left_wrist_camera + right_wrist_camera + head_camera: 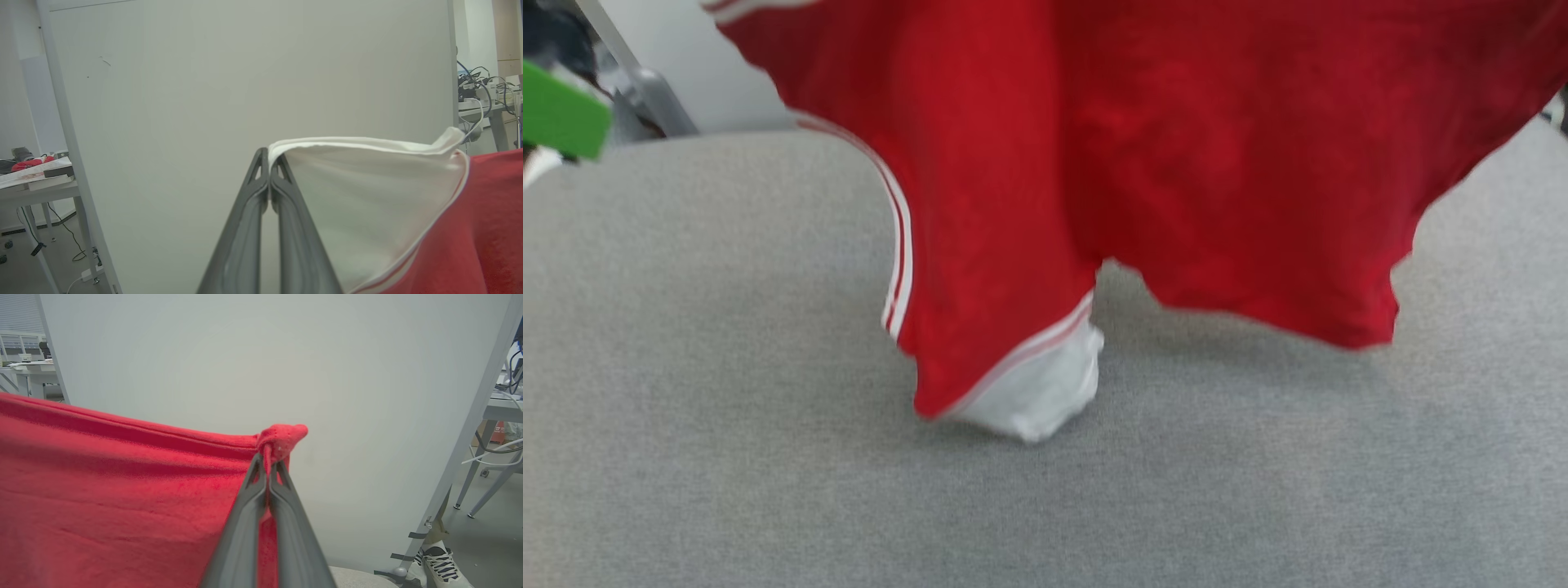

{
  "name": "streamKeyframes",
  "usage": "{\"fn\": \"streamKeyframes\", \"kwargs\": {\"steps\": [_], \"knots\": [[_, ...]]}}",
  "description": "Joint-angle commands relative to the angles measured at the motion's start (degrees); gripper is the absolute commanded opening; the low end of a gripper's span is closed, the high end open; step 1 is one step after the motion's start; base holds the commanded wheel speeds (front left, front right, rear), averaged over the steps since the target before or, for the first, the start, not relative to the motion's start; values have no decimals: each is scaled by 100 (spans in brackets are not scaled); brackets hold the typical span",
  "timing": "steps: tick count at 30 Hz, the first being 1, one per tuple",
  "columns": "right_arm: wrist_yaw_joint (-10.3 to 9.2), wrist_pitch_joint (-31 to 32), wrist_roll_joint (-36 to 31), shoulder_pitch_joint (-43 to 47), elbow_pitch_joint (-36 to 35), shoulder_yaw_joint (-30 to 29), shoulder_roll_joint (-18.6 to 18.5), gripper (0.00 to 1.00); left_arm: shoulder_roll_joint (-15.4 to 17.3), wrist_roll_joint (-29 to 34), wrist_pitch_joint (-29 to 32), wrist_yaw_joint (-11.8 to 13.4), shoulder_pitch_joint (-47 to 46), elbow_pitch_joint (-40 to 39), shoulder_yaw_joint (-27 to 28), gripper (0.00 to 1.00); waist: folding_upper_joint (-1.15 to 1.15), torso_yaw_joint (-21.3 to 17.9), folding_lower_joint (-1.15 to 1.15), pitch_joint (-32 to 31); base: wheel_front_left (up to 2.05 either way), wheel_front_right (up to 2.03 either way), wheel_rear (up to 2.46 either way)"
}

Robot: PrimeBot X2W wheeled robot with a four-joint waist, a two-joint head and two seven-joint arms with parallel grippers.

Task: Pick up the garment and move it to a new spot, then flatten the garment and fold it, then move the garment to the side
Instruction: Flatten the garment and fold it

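The garment (1176,163) hangs spread above the grey desk (686,425), one white sleeve (1037,392) apparently touching it. The left gripper (269,160) pinches a white sleeve edge, the right gripper (268,457) a red corner, held well apart — probably to open the cloth for flattening.

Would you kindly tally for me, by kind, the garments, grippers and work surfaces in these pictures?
Red-and-white garment: 1
Grippers: 2, the left gripper and the right gripper, each shut on the garment
The grey work surface: 1
Total: 4
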Motion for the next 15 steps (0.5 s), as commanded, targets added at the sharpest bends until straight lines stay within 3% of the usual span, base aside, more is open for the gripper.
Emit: {"fn": "streamKeyframes", "kwargs": {"steps": [1, 9, 15], "knots": [[-11, 13, -81, -201, 51, -38, -29, 0, 95, 82, 32, -66, -301, 109, 31, 0, 0, 26, 0, 749, 0, 0, 0], [-11, -361, -463, -1502, 713, 113, 141, 0, 145, 478, -19, -698, -2026, 1134, -178, 0, 0, 29, 0, 1839, 0, 0, 0], [-11, -1022, -847, -2779, 1704, 209, 447, 0, -12, 939, -157, -1077, -3590, 2089, -399, 0, 0, 2, 0, 2512, 0, 0, 0]]}}
